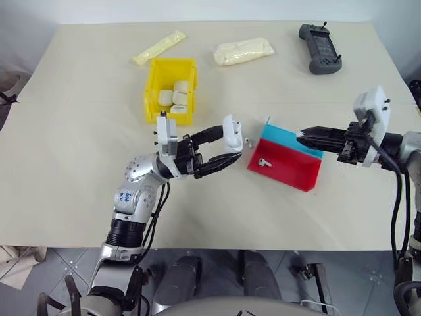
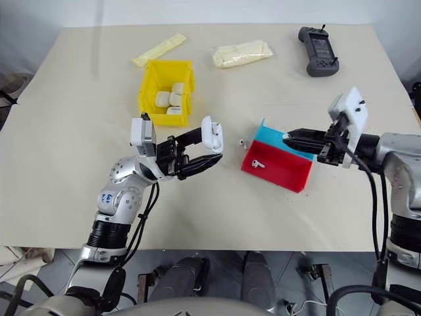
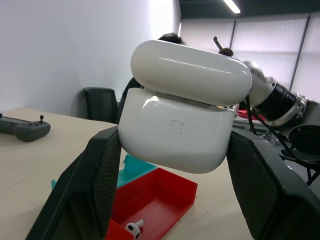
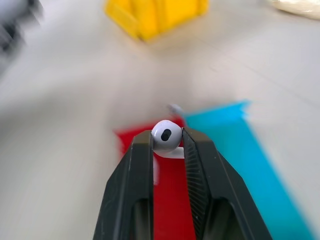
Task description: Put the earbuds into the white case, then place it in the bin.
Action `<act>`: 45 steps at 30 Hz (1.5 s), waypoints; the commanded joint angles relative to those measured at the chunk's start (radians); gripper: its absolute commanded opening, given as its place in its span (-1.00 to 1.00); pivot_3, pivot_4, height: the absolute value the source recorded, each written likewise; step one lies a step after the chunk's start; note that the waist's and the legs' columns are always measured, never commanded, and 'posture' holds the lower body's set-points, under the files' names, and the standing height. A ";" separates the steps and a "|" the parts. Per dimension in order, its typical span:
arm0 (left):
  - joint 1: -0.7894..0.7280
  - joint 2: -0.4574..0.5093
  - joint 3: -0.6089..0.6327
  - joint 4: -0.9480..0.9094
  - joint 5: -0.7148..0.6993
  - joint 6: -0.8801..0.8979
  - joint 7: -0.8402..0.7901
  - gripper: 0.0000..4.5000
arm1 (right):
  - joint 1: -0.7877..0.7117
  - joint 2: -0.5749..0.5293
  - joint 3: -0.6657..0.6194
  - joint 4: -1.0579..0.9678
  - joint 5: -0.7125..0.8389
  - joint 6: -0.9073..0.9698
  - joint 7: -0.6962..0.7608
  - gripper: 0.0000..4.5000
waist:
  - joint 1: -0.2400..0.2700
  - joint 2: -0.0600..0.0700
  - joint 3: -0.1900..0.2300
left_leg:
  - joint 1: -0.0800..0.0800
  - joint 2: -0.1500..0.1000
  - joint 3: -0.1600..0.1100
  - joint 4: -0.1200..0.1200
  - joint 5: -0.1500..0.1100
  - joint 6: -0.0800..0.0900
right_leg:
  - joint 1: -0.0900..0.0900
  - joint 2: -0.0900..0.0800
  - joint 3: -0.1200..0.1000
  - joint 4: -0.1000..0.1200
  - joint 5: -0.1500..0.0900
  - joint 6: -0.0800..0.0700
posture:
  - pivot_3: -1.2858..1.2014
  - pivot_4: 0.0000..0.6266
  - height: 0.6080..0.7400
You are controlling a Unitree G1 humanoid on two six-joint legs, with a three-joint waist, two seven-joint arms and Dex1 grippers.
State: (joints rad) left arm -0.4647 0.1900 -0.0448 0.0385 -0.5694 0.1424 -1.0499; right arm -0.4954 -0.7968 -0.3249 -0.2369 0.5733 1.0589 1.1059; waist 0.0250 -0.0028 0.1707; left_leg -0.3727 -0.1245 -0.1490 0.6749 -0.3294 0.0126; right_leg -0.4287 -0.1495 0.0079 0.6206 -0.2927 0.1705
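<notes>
Beige table (image 1: 79, 164) — yellow bin (image 1: 152, 99), red-blue tray (image 1: 293, 168), two packets (image 1: 243, 51), controller (image 1: 320, 48).

A wide beige table (image 1: 79, 164) takes up most of the scene, its top plain and matte, lit evenly. Past its near edge lies a floor of grey tiles (image 1: 217, 253) with pale joints. A pale wall (image 1: 197, 10) rises behind the far edge of the table. In the left wrist view a white wall (image 3: 75, 45) runs along one side of the room, and a dark chair (image 3: 102, 102) stands against it. Farther back are tall window panels (image 3: 265, 37) with dark frames, and a long ceiling light (image 3: 231, 6) glows overhead.
</notes>
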 commanded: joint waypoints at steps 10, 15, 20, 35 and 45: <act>-0.055 -0.041 -0.008 0.042 0.005 -0.037 -0.031 0.26 | -0.210 0.302 -0.262 -0.061 0.426 0.546 -0.380 -0.78 | 0.001 0.000 0.000 | 0.000 0.000 -0.001 0.001 0.000 0.000 | 0.000 0.000 0.000 0.003 0.000 0.000 | 0.03 -0.52 1.00; -0.059 -0.048 -0.011 0.050 0.013 -0.048 -0.032 0.26 | -0.218 0.369 -0.281 -0.029 0.595 0.556 -0.543 -0.78 | 0.000 0.000 0.000 | -0.001 0.000 -0.002 0.001 -0.001 0.001 | 0.000 0.000 -0.001 0.005 0.000 0.000 | 0.03 -0.52 1.00; -0.058 -0.048 -0.009 0.054 0.019 -0.054 -0.034 0.26 | -0.217 0.361 -0.283 0.036 0.780 0.556 -0.705 -0.78 | -0.002 0.000 0.000 | -0.001 0.000 -0.002 0.001 -0.001 0.001 | 0.000 0.000 -0.001 0.005 0.000 0.000 | 0.03 -0.52 1.00; -0.066 -0.055 -0.009 0.074 0.028 -0.072 -0.034 0.26 | -0.046 0.126 0.030 0.020 1.399 0.162 -1.026 -0.78 | -0.003 0.000 0.000 | -0.001 0.001 -0.001 0.001 -0.001 0.001 | 0.000 0.000 -0.001 0.001 0.000 0.000 | 0.03 -0.52 1.00; -0.066 -0.056 -0.010 0.071 0.029 -0.075 -0.030 0.26 | -0.008 0.087 0.090 -0.004 1.399 0.103 -0.993 -0.78 | 0.001 0.000 0.000 | -0.001 0.000 -0.002 0.001 -0.001 0.001 | 0.001 0.000 -0.001 0.000 0.000 0.000 | 0.03 -0.52 1.00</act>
State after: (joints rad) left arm -0.5132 0.1357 -0.0568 0.1311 -0.5395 0.0823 -1.0780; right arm -0.5043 -0.6933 -0.2341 -0.2089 1.9472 1.1783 0.0970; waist 0.0257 -0.0031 0.1709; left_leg -0.3739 -0.1242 -0.1508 0.6760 -0.3302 0.0136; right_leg -0.4282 -0.1492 0.0068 0.6204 -0.2926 0.1705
